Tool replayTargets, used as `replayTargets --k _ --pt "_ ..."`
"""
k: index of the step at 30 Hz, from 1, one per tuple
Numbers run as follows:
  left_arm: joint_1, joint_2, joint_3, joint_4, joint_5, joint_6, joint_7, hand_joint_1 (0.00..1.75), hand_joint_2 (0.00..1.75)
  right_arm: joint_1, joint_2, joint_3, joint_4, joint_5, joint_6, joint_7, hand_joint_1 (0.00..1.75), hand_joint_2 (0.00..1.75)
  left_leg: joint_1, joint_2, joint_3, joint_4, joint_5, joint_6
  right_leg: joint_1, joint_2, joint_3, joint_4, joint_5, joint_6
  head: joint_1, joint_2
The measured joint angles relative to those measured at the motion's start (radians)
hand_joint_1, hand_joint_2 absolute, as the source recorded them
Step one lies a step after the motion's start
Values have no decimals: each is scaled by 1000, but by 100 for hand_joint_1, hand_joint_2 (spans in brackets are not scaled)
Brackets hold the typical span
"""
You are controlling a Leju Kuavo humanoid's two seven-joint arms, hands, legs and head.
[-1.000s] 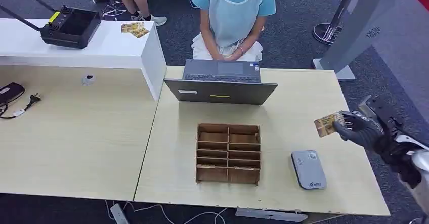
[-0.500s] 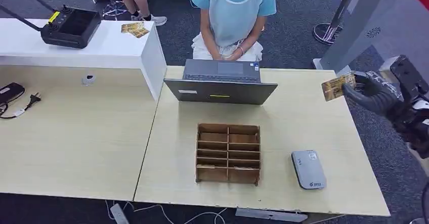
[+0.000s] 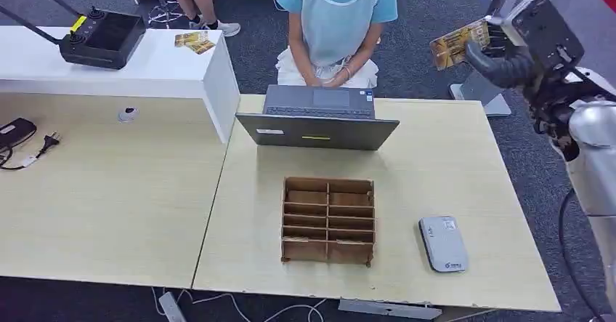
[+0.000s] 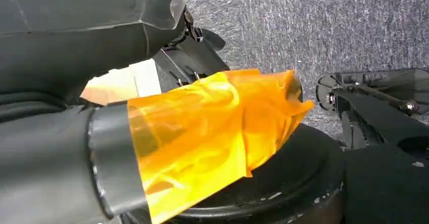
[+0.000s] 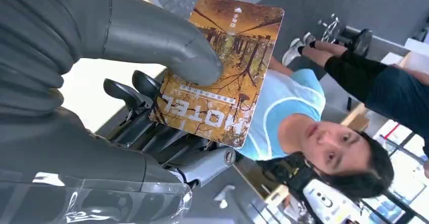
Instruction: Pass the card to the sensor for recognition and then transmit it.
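Brown-gold printed hotel card (image 3: 457, 43) pinched by right hand (image 3: 508, 54), risen from beside grey sensor pad (image 3: 443, 243) toward seated person (image 3: 335, 17); handover likely. Left hand (image 4: 66, 133): grip unclear.

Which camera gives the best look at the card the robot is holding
The right wrist view: the card is close up, its printed face readable, pinched under the right hand's thumb. The head view shows the card small and far off, held up in the right hand.

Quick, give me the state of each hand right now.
Left hand: cannot be told; its fingers are hidden behind orange film.
Right hand: holding the card, thumb pressed on its face.
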Motion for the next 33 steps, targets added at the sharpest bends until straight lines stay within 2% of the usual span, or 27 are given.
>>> replayTargets --k 3,8,13,20,27,33 --pt "0 0 2 0 -4 0 0 0 0 -37 34 23 13 78 -31 9 175 175 0 0 0 0 0 0 0 0 0 0 0 0 0 0" --pt "-3 -1 5 0 -21 -1 3 0 0 -103 95 66 45 289 -108 42 175 175 0 0 0 0 0 0 0 0 0 0 0 0 0 0" --pt "-3 -1 5 0 -25 -1 5 0 0 -134 130 87 68 333 -115 48 175 175 0 0 0 0 0 0 0 0 0 0 0 0 0 0" --pt "-7 -1 5 0 -57 -4 11 0 0 -187 190 103 136 525 -131 61 175 175 0 0 0 0 0 0 0 0 0 1 0 0 0 0" --pt "-11 -1 5 -1 -86 -8 15 0 0 -277 274 138 295 702 -134 83 175 175 0 0 0 0 1 -1 0 0 0 1 0 0 0 0" --pt "-11 -1 5 -1 -94 -8 17 0 0 -307 315 161 381 771 -148 91 175 175 0 -1 0 0 1 -1 0 0 0 1 0 0 0 0"
